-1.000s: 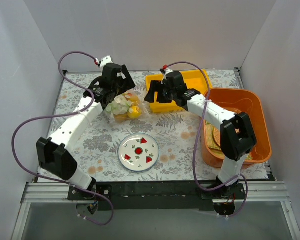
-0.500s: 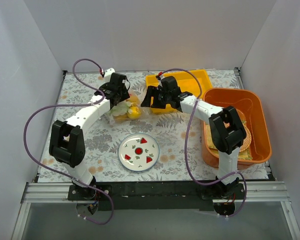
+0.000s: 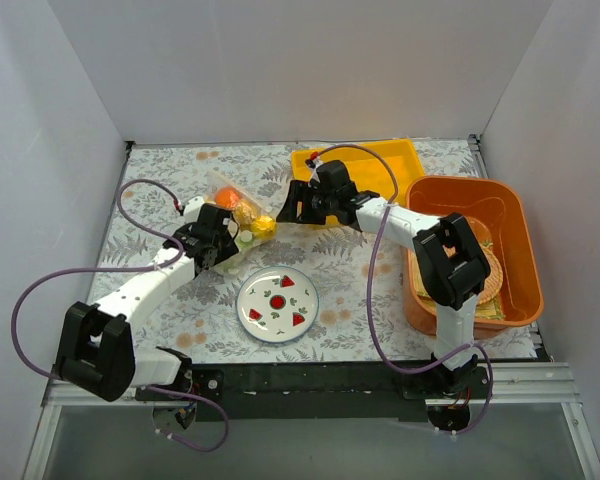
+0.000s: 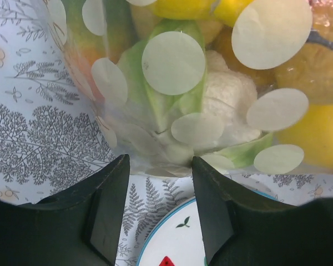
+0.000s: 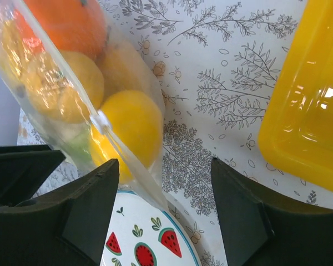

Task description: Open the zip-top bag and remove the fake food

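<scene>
From above, my left gripper has drawn back toward the near left. Half a second ago it reached past the far side of the zip-top bag, and now it sits at the bag's 7 o'clock. The bag lies slantwise at 11 o'clock of the white plate. Its fake food has shifted with it: the orange fruit now shows plainly at the bag's 10 o'clock end, and a lemon at its 4 o'clock end. My right gripper hangs just at the bag's 3 o'clock, slightly nearer than before, with the yellow tray behind it.

Through my left wrist camera, my fingers stand spread. The bag's lower edge sits right at their tips, at 12 o'clock, and I cannot tell whether they touch the film. Pale round pieces press against the plastic, with yellow fruit at 2 o'clock and the plate's rim at 6 o'clock.

Through my right wrist camera, my fingers are spread wide. The bag fills 10 o'clock, and its strip runs slantwise down into the gap between the fingers. The tray is at 2 o'clock and the plate at 6 o'clock.
</scene>
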`<action>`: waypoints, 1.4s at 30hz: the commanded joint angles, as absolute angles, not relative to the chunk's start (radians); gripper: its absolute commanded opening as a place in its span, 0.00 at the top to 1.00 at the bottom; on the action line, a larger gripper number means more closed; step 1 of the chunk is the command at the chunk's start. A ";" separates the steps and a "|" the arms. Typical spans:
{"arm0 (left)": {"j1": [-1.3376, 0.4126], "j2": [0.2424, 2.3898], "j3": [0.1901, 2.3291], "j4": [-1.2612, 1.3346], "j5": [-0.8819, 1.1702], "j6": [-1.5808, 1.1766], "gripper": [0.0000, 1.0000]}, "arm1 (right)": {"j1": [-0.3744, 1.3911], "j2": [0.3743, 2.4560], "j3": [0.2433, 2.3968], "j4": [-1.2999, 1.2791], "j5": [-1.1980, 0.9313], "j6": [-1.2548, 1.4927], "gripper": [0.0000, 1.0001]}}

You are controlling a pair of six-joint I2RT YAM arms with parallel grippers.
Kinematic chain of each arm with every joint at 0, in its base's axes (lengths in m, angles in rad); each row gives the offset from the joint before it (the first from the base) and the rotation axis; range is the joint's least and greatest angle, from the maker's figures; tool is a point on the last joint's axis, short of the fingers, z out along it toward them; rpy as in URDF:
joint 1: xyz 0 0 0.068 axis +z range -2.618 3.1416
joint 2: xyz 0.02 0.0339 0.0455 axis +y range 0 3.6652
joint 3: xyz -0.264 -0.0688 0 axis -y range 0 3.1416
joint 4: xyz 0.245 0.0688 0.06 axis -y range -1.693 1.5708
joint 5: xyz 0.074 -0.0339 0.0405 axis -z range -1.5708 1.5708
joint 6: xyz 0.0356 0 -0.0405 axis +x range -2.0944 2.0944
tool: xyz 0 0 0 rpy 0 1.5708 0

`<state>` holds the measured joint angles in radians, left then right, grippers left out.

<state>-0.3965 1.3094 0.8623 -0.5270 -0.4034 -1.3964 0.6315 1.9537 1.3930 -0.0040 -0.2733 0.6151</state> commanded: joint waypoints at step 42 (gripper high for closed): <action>-0.353 1.206 0.922 -0.572 -0.335 -1.388 0.52 | 0.686 1.853 1.298 0.210 -0.511 0.388 0.99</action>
<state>-0.3618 1.2175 0.8398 -0.5613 -0.3542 -1.4097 0.6758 1.9045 1.2709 0.1902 -0.5137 0.4068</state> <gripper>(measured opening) 0.479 0.030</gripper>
